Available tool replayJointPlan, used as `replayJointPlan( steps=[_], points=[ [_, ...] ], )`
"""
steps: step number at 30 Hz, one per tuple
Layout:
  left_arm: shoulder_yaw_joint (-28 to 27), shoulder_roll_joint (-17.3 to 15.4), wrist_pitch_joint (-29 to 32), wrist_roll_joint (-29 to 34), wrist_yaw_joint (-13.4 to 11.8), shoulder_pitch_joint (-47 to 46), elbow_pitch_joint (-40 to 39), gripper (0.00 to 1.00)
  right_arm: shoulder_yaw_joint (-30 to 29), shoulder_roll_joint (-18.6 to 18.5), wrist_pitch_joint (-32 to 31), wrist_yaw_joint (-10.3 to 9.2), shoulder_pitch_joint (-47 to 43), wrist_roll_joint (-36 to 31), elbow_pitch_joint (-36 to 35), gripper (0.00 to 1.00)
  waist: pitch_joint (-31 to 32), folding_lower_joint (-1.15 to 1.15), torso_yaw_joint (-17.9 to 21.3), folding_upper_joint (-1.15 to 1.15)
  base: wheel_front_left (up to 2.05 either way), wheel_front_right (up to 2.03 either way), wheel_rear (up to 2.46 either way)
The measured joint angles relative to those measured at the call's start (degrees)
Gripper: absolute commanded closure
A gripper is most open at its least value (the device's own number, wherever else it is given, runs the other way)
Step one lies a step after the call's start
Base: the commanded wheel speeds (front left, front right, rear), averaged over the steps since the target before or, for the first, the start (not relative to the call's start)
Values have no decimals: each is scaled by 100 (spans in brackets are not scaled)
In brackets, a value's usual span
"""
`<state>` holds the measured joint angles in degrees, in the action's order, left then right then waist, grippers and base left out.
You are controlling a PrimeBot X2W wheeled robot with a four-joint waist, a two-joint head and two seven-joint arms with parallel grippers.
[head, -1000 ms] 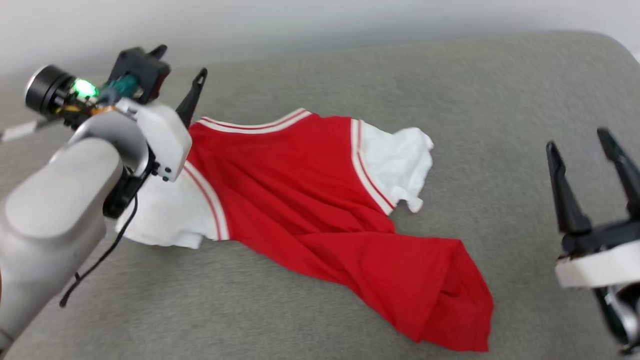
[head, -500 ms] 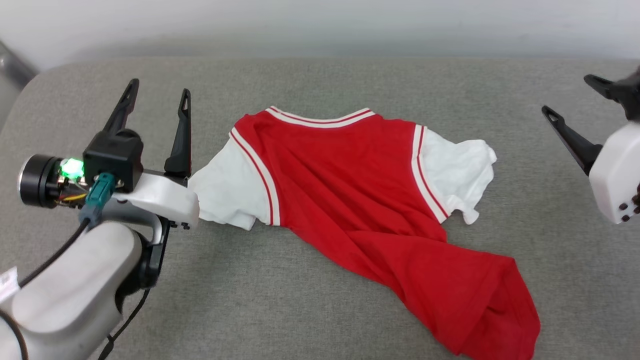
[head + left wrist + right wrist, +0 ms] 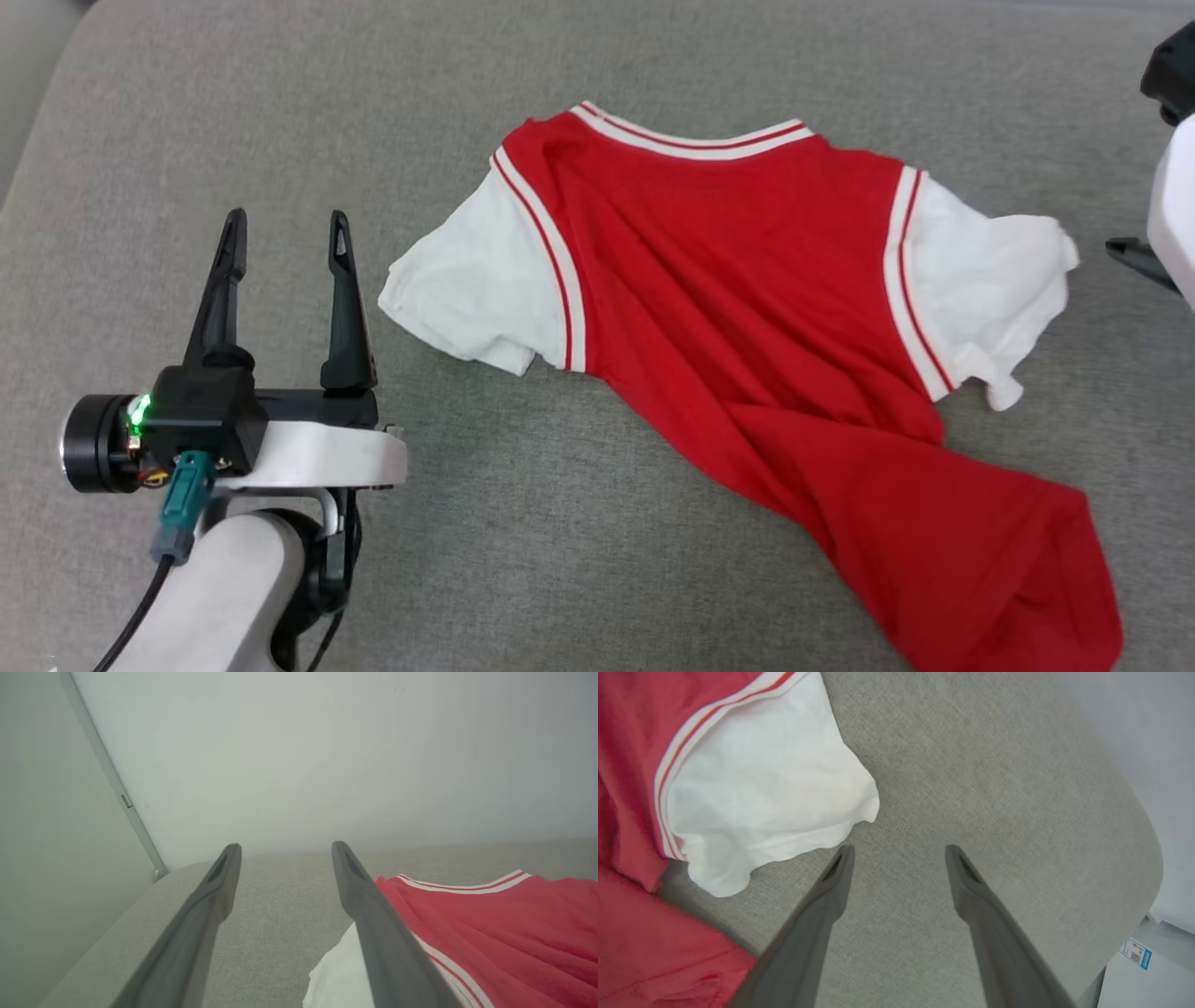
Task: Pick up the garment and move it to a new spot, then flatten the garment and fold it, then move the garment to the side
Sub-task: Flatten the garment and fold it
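garment (image 3: pixel 747 308): on surface (image 3: pixel 560 523) | left end effector (image 3: pixel 286 219): left of it | right end effector (image 3: pixel 899 851): right

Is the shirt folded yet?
Not folded: the garment lies spread but rumpled on the grey surface, both sleeves out, lower body twisted.

The red hem of the garment (image 3: pixel 747 280) ran off the head view's bottom edge. Of the right gripper (image 3: pixel 899 851), that view showed one dark finger (image 3: pixel 1134 254) and some pale casing at its right edge. The label (image 3: pixel 1139 953) on a white box (image 3: pixel 1120 984) was too small to read.
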<state>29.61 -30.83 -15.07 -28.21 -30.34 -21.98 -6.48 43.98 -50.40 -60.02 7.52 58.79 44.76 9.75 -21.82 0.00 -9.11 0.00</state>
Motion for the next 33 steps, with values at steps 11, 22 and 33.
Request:
replayJointPlan(
  steps=[11,22,33],
  points=[
    [-895,882,0,682,630,492,109,0,592,116,215,-2,-30,367,582,0,-602,0,-389,0,0,0,0],
    [-1500,1332,0,1150,1155,838,452,0,951,155,1025,0,89,546,547,100,-353,0,-212,0,0,0,0],
    [-1900,1503,0,1393,1450,1262,601,0,943,-1009,1804,0,-823,1230,265,100,223,0,204,0,0,0,0]
  ],
)
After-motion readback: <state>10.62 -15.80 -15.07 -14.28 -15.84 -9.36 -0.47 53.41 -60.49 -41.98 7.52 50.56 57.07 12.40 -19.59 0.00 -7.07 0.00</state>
